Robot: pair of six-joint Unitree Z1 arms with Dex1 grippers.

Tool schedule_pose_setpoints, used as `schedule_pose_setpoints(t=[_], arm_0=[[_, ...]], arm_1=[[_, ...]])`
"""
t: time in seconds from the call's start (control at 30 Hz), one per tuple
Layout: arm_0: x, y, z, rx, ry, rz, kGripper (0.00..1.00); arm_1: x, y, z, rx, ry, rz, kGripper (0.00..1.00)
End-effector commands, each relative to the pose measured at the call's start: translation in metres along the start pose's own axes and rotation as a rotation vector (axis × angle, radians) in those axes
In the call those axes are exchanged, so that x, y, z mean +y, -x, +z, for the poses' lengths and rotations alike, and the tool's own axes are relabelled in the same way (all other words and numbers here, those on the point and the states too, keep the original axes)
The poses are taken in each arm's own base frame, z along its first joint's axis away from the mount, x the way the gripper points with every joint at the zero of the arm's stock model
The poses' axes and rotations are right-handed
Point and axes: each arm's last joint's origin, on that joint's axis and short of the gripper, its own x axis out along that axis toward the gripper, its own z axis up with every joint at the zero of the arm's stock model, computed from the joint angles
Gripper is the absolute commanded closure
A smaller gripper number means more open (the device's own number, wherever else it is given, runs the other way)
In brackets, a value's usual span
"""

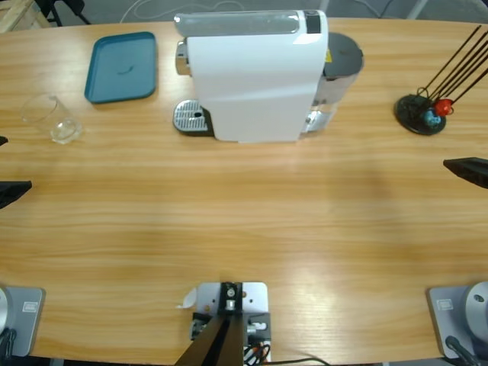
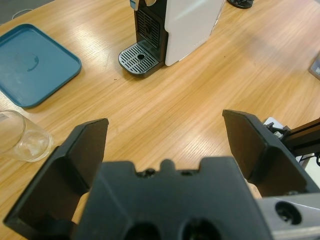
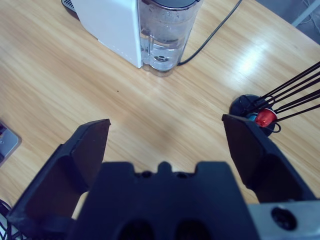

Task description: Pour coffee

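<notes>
On grained wooden table [image 1: 244, 229], clear glass tumbler [image 1: 52, 120] seemingly empty, boxy white coffee machine [image 1: 255, 76], left hand [image 2: 165, 145], right hand [image 3: 165, 145] both agape.

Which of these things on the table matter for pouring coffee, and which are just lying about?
For the job:
glass tumbler, empty now
coffee machine
drip grate
both tools, open: left, right

Lying about:
teal tray
black capsule stand

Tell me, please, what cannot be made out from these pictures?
- Clear glass tumbler: no coffee can be seen in it in the high view; the left wrist view cuts it at the edge.
- Coffee machine: its spout is hidden under its own body from above.
- Left pincer: only a black tip at the high view's edge.
- Capsule rack: partly behind the right pincer.
</notes>
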Motion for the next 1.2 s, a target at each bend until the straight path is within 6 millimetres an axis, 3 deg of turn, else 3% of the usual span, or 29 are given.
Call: schedule_pose_setpoints(t=[0.03, 0.33, 0.43, 0.6, 0.7, 0.8, 0.97, 1.2], arm_0=[[0.002, -0.010, -0.007, 0.048, 0.020, -0.003, 0.000], [0.007, -0.018, -0.001, 0.062, 0.041, 0.058, 0.000], [0.010, -0.029, 0.036, 0.014, 0.124, 0.056, 0.000], [0.024, -0.091, 0.117, 0.056, 0.349, 0.007, 0.000], [0.040, -0.134, 0.147, 0.096, 0.559, -0.055, 0.000], [0.053, -0.171, 0.157, 0.129, 0.660, -0.096, 0.037], [0.075, -0.215, 0.175, 0.126, 0.722, -0.150, 0.075], [0.083, -0.248, 0.175, 0.180, 0.753, -0.208, 0.245]], arm_1=[[0.003, -0.010, -0.004, 0.048, 0.011, 0.005, 0.000], [0.001, -0.006, -0.006, 0.024, 0.001, -0.005, 0.000], [0.001, -0.004, -0.008, 0.010, -0.005, -0.008, 0.000], [0.001, -0.006, -0.007, 0.014, -0.006, -0.007, 0.000], [0.001, -0.004, -0.008, 0.006, -0.007, -0.007, 0.000], [0.001, -0.003, -0.009, 0.003, -0.008, -0.007, 0.000], [0.001, -0.002, -0.009, -0.002, -0.009, -0.002, 0.000], [0.001, -0.003, -0.009, 0.001, -0.008, -0.003, 0.000]])
